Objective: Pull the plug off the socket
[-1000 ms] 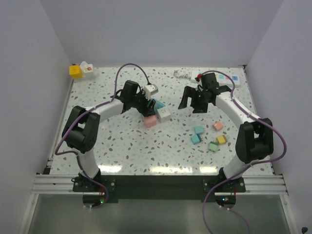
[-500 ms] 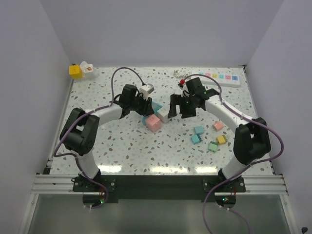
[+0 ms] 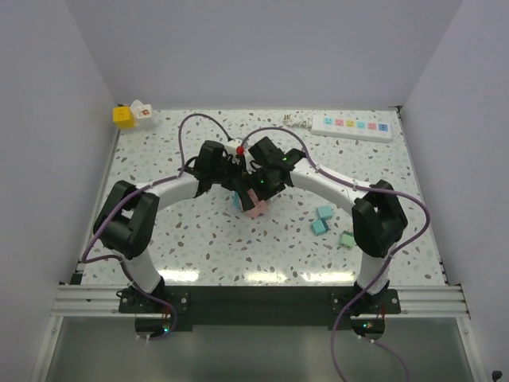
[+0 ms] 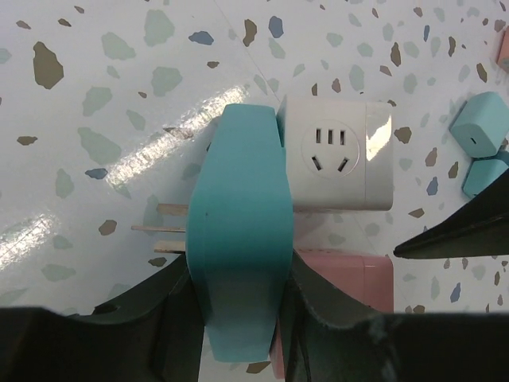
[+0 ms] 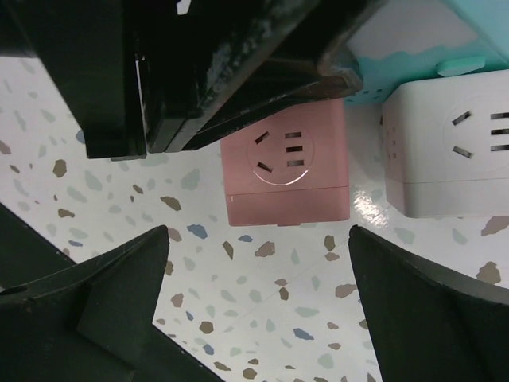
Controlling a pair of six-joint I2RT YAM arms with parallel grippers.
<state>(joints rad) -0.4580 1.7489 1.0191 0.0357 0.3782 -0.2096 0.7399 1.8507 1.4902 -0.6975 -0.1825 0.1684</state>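
On speckled counter (image 3: 199, 247), found left jaws pinching teal plastic pronged block (image 4: 238, 239); right jaws spread above pink plastic cube (image 5: 286, 171); white oblong plastic power strip (image 3: 352, 126) at one o'clock.

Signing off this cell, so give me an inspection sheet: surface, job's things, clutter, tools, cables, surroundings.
Surface: speckled table, glare near the front.
Job's things: strip flat at the far right edge; white cube and pink cube plugged into the teal adapter.
Clutter: teal cube and green cube on the right; yellow cube and white piece far left; small white item by the strip, too small to tell.
Tools: left tool closed on a teal adapter, prongs bare; right tool open above the pink cube, empty.
Cables: purple cables arch over both arms.
Surroundings: plain walls; metal rail at the near edge.
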